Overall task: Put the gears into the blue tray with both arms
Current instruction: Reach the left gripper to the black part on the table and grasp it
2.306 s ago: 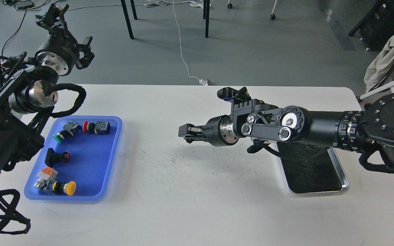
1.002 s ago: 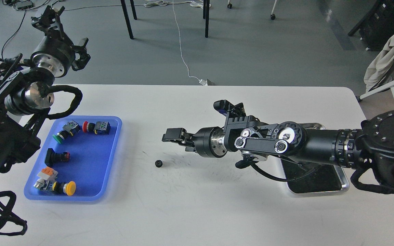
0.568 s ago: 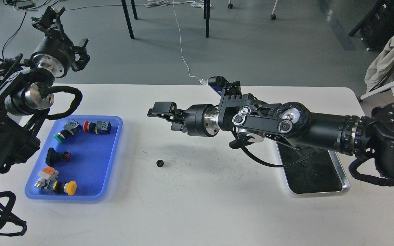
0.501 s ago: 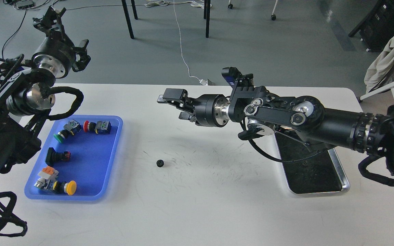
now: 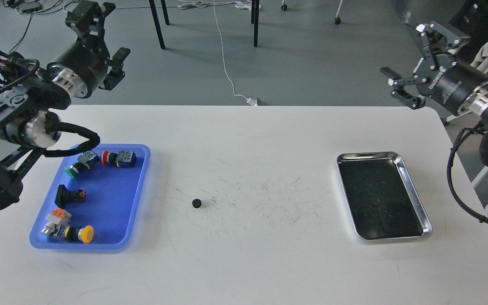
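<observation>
- Gear lies alone on the white desk, a little left of the middle, on the bare surface just right of the blue tray and apart from its rim.
- Blue tray sits at the left of the desk and holds several push-button switches: a green-capped one and a red-capped one toward the far end, a black one midway, and an orange-topped one beside a yellow-capped one at the near end. I see no gear inside it.
- Silver tray rests at the right of the desk; on its dark floor I can make out one small speck, too tiny to name.
- My left hand is raised above the far left corner, beyond the desk's far edge. Its fingers point away from me and are spread wide; nothing shows in them.
- My right hand hangs high past the far right corner, well clear of both trays, its two fingers spread wide and holding nothing.
</observation>
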{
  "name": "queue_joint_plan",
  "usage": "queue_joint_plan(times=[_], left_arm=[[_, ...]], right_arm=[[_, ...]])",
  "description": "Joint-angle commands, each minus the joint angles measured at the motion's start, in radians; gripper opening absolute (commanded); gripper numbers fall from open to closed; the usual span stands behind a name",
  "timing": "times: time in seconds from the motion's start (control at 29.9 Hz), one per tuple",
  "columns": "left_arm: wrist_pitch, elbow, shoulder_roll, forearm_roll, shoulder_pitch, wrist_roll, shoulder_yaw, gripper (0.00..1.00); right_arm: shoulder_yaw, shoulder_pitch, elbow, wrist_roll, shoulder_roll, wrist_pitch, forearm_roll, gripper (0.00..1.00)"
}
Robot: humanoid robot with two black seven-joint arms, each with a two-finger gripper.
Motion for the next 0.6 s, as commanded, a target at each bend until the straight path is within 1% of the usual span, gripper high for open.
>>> queue_joint_plan(times=[0.0,0.03,0.1,0.23,0.33,0.4,0.47,0.57], left_arm=[[0.002,-0.234,0.167,0.060,0.041,0.000,0.090,0.98],[0.002,-0.287,0.214,0.088,0.049,0.000,0.119,0.98],[0.002,-0.357,0.283,0.163,0.054,0.000,0.170,0.98],[0.004,-0.406,0.343,0.381,0.057,0.000,0.270,0.98],[0.033,-0.405,0.340,0.668,0.064,0.005,0.368,0.98],[0.059,-0.400,0.334,0.834,0.092,0.003,0.414,0.98],[0.068,-0.394,0.308,0.992,0.144,0.003,0.425,0.98],[0.070,-0.363,0.265,1.157,0.207,0.003,0.422,0.98]], right_arm=[[0.130,-0.176,-0.023,0.028,-0.075,0.096,0.131,0.95],[0.152,-0.211,-0.040,0.028,-0.083,0.112,0.172,0.95],[0.169,-0.251,-0.097,0.028,-0.083,0.112,0.249,0.95],[0.164,-0.268,-0.213,0.029,-0.070,0.112,0.334,0.95],[0.164,-0.277,-0.268,0.029,-0.025,0.112,0.364,0.95],[0.164,-0.277,-0.292,0.029,-0.002,0.112,0.363,0.95],[0.161,-0.277,-0.298,0.029,0.012,0.112,0.363,0.95],[0.155,-0.283,-0.298,0.029,0.021,0.112,0.361,0.95]])
